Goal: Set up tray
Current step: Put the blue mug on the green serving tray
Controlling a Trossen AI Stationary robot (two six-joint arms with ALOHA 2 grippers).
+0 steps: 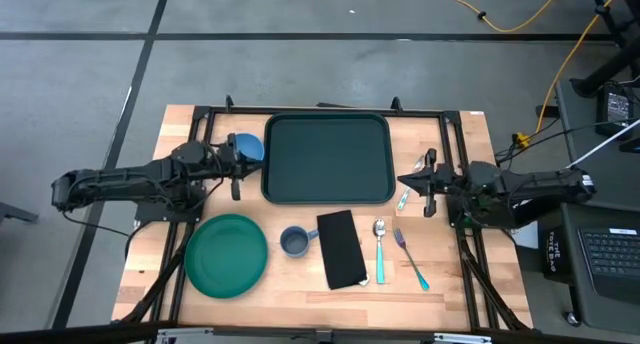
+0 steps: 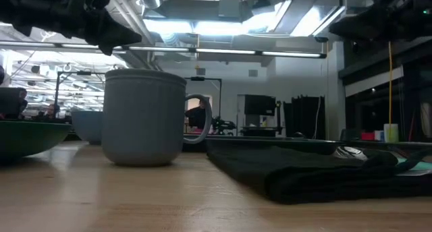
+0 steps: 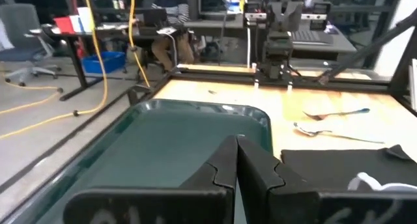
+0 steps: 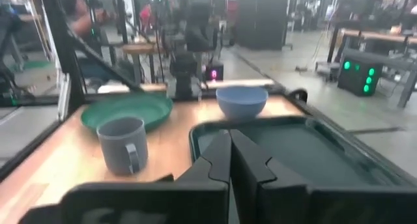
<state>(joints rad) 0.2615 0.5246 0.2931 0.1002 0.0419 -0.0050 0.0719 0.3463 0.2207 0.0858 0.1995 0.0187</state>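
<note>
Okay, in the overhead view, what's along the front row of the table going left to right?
green plate → blue-grey mug → black napkin → spoon → fork

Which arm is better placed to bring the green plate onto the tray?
Probably the left: the left hand is on the plate side of the tray, while the right hand waits across the cutlery.

I see a wooden table (image 1: 300,302) carrying the tray (image 1: 326,157) at its far middle, a blue bowl (image 1: 247,148) just left of it, and nearer me a green plate (image 1: 226,255), grey mug (image 1: 293,241), black napkin (image 1: 341,249), spoon (image 1: 380,249) and fork (image 1: 410,257)
</note>
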